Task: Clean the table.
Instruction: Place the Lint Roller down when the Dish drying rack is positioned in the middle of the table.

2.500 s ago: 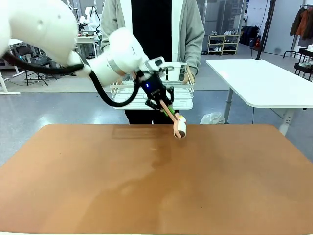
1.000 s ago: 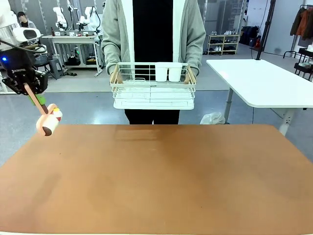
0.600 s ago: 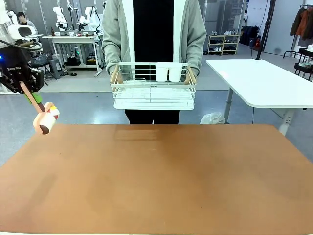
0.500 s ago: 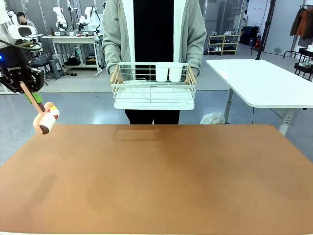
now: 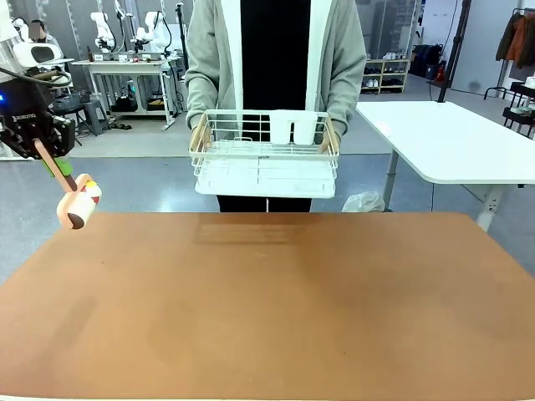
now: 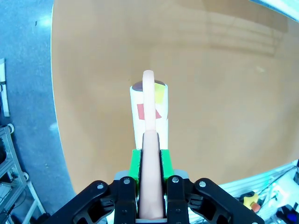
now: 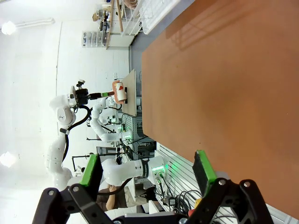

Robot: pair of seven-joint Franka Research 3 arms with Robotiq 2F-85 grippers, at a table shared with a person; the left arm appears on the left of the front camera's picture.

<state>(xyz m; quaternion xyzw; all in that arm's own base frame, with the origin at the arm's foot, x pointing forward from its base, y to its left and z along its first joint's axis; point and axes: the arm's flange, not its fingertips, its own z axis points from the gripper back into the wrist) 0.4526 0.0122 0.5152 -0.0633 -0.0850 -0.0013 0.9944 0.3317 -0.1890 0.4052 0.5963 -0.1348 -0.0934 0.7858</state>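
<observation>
Left gripper point(image 6: 148, 154) clamps the lint roller point(image 5: 77, 208) handle above the table point(image 5: 267, 309); lower it flat and roll evenly.

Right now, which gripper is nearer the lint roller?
Left. The left gripper has its jaws shut on the lint roller handle; the right gripper hangs open, far across the table.

Table point(image 5: 267, 309) cut off at bottom edge, left pincer's point(image 5: 35, 149) arm beyond frame, roller handle point(image 6: 150, 186) partly hidden between pads
</observation>
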